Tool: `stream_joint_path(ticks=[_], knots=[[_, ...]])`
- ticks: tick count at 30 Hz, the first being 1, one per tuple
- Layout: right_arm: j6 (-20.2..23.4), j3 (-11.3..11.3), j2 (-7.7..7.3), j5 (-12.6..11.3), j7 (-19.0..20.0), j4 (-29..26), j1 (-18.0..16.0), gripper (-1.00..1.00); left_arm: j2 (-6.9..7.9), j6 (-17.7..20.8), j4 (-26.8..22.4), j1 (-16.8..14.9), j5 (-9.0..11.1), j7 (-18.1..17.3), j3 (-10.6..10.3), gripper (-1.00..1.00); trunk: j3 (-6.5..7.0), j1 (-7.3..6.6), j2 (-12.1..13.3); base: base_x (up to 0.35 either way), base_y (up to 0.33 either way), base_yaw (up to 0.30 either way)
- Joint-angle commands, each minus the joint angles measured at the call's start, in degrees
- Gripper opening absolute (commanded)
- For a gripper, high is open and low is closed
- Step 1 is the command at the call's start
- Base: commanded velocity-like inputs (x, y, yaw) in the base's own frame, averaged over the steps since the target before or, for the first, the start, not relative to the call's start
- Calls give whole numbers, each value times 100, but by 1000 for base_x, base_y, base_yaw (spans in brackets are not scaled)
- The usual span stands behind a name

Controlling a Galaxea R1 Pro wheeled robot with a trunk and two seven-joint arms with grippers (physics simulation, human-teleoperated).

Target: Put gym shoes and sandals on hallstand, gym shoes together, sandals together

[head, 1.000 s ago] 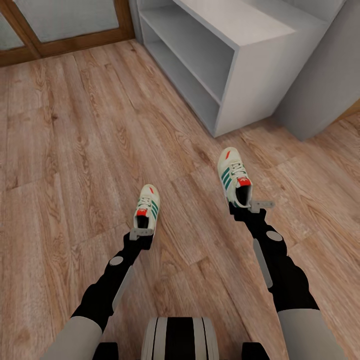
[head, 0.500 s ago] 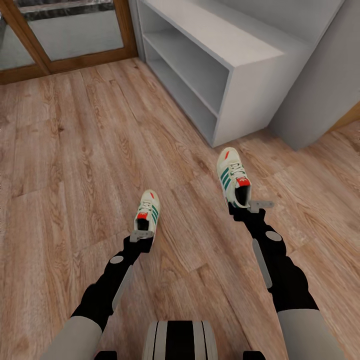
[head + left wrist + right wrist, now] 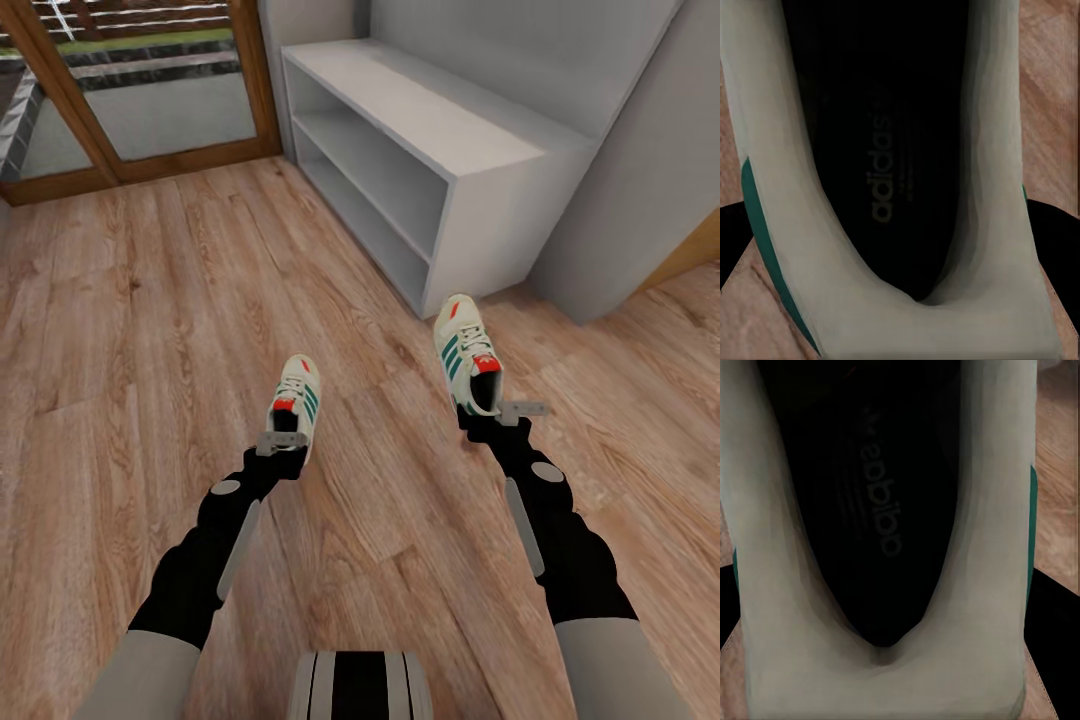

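Both gym shoes are held above the corridor floor (image 3: 130,330). My left gripper (image 3: 283,445) is shut on the heel of the left gym shoe (image 3: 298,395), whose cream collar (image 3: 787,150) and dark insole loom close in the left wrist view. My right gripper (image 3: 492,412) is shut on the heel of the right gym shoe (image 3: 464,345), its collar (image 3: 997,510) close in the right wrist view. The right shoe's toe is just short of the near corner of the hallstand (image 3: 500,170), a pale grey two-tier bench with a tall panel behind it. The sandals are out of view.
A glass door in a brown wooden frame (image 3: 250,70) stands at the far left of the hallstand. A tall grey panel (image 3: 640,200) rises at the right. Wood-plank floor stretches to the left and in front of me.
The whole view has shifted, bringing more of the door and the hallstand's top into sight. Both grippers have kept hold of their shoes, and the right shoe is now nearer the hallstand's corner.
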Motion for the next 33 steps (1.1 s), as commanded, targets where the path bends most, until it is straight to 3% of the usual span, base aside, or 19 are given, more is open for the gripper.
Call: stream_joint_path(ticks=[1, 27, 33], knots=[[30, -6, 4, -4, -5, -8, -1, -100, -4, 32, -6, -1, 3, 0, -1, -100, 29, -3, 0, 0, 0, 0], [30, -6, 4, -9, -2, -8, -1, -100, -2, 61, 14, 7, 29, 0, 5, -100, 852, -70, 35, 0, 0, 0], [31, -6, 4, -9, -4, -8, -1, -100, -2, 62, 12, 7, 236, 0, 6, -100, 1042, -85, 43, 0, 0, 0]])
